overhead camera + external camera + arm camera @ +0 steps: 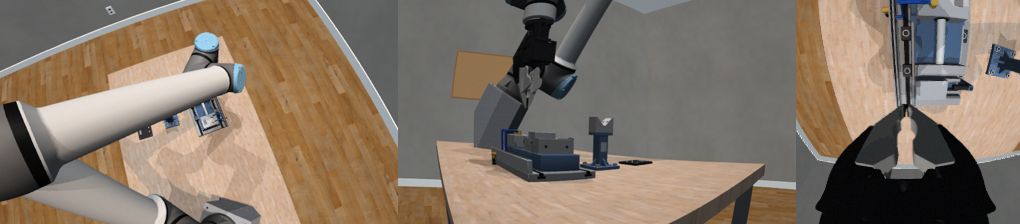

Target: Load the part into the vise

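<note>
One gripper (527, 106) (906, 105), fingertips together, holding nothing, above the vise (558, 162) (940, 40); air surrounds its tips, table edge (718, 199) below.

In the top view, the long cream forearm tube (140, 99) hides the black two-jaw gripper (527, 107) (906, 105) and covers parts of the blue-and-grey vise (204, 126) (559, 162) (930, 91), the blue V-block stand (171, 123) (600, 150) (997, 62) and the flat black plate (145, 134) (635, 162). In the exterior view, the plate's surface detail is too small to read; the grey upper-arm tube (99, 194) (584, 31) leaves the top edge. In the wrist view, the vise is cropped above and the stand at right.
</note>
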You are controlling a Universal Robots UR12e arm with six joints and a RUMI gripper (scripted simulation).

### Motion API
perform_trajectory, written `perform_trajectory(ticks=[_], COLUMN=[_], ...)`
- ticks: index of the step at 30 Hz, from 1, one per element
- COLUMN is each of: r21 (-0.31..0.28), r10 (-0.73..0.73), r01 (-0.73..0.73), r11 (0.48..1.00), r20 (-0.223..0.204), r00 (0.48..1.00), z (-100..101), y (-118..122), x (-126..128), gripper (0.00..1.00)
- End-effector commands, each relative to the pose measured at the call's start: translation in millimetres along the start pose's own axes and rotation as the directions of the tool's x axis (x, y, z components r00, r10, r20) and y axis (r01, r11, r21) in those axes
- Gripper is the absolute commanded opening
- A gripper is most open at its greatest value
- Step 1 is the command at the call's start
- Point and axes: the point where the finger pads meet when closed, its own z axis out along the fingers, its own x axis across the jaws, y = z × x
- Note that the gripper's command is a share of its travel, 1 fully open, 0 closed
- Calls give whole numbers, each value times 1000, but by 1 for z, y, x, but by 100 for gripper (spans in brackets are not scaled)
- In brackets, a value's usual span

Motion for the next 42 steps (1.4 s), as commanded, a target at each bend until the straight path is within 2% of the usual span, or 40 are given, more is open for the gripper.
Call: perform_trajectory(ticks=[1, 18, 42], r21=[-1, -1, -1], r10=[0, 0, 0], r01=[0, 0, 0], r11=[1000, 1000, 1000], r20=[1, 1, 1], r00=[1000, 1000, 1000], z=[0, 12, 44], y=[1, 1, 2], x=[0, 0, -1], gripper=[0, 0, 0])
